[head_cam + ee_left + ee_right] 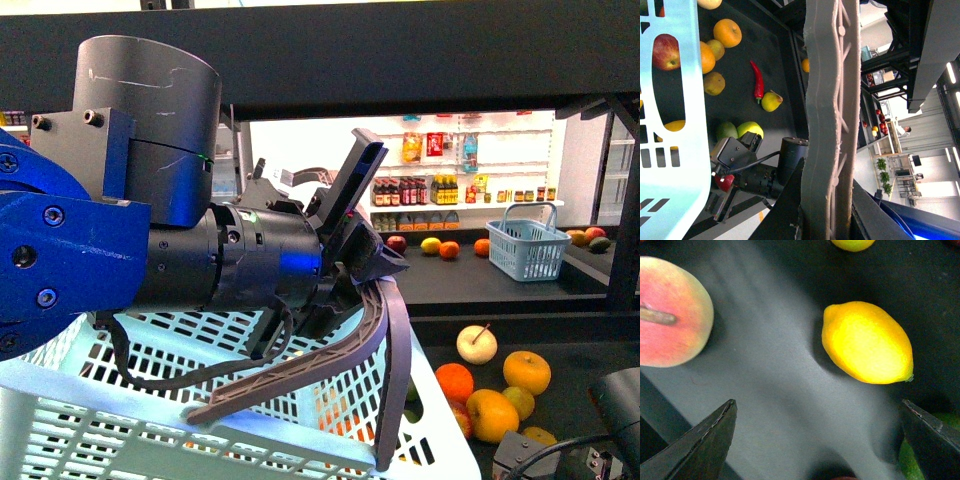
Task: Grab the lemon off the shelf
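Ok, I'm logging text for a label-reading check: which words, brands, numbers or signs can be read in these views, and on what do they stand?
No text can be read in any view.
Labels on the bottles on the white wall shelves, front view: too small and blurred to read.
Print on the packets above them: too small to read.
Left and right wrist views: no writing in sight.

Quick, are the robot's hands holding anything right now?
Left gripper: open, empty.
Right gripper: open, empty, near the lemon.
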Motion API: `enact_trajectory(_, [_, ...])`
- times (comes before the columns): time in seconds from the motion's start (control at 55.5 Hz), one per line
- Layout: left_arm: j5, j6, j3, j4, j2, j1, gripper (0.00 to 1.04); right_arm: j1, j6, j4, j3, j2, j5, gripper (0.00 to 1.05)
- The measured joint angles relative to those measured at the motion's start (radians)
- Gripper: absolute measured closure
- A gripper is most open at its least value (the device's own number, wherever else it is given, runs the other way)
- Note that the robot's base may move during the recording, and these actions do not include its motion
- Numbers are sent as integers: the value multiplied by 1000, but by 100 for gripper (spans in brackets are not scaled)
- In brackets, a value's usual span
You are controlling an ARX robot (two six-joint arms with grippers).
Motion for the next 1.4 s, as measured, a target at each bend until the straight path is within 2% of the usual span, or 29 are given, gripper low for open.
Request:
enact_trajectory(0.378, [0,0,0,0,0,0,93,-28,-269,-126,227,153,-36,7])
enact_trajectory(0.666, [0,0,0,0,0,0,93,-27,-404,-227,406,246,-25,7])
enact_trajectory(1.188, [0,1,0,0,0,0,93,14,-425,-525,748,415,-38,7])
enact_trajectory(1.404, [0,0,0,0,0,0,93,18,-425,-567,855,499,-31,7])
